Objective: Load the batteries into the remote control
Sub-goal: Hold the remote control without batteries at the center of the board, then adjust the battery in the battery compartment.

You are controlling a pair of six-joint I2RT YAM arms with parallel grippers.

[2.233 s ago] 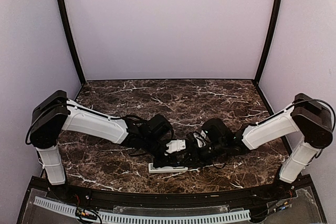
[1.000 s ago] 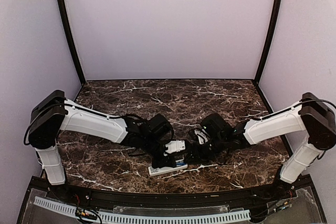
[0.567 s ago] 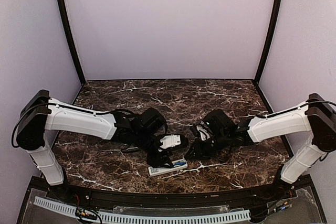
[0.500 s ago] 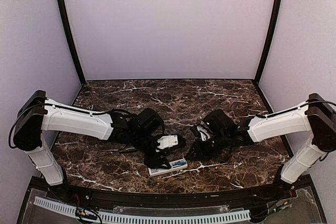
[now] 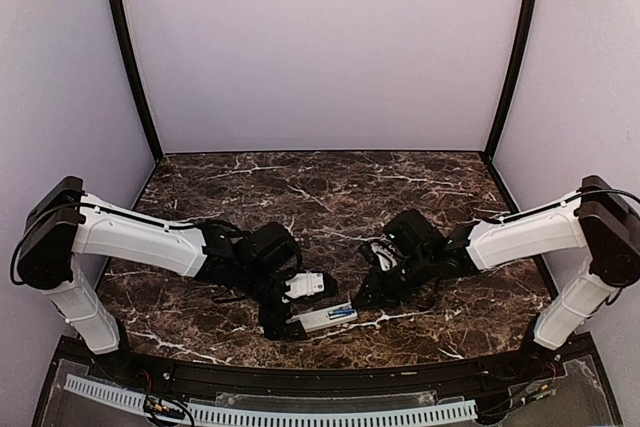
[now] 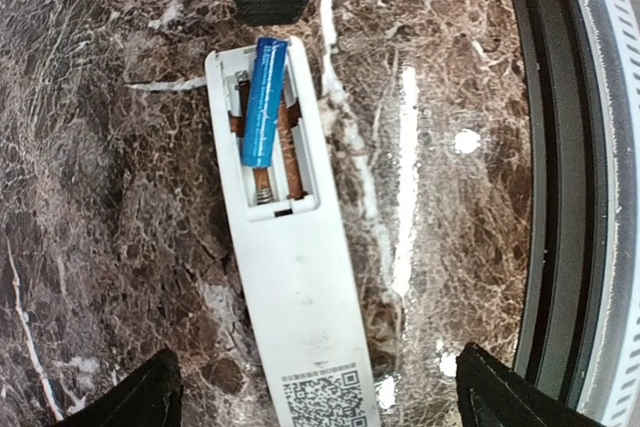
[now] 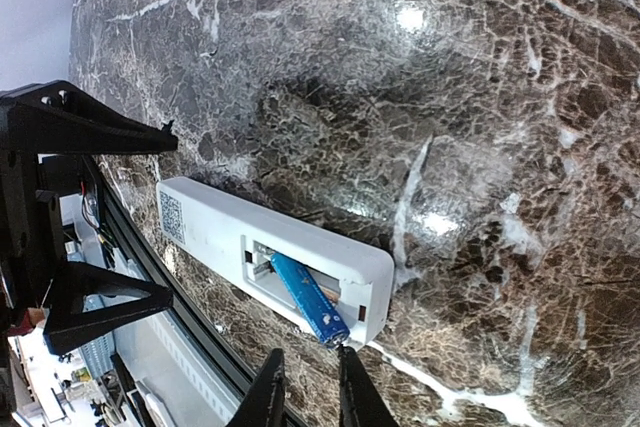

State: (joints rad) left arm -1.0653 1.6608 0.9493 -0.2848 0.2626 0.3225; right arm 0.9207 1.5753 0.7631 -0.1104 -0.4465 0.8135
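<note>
Remote control lies back-up. Blue battery sits askew in its recess, one end apparently riding over the remote's end wall. Left gripper is spread wide above the remote, empty. Right gripper is pinched nearly closed and empty, just beside that end. Best move: press the raised end down gently.

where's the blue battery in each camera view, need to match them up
Top external: blue battery low centre, at the remote control's right end.
Left wrist: blue battery upper centre-left, in the remote control's open recess.
Right wrist: blue battery bottom centre, in that recess.
Shared landmark: the white remote control under it.
</note>
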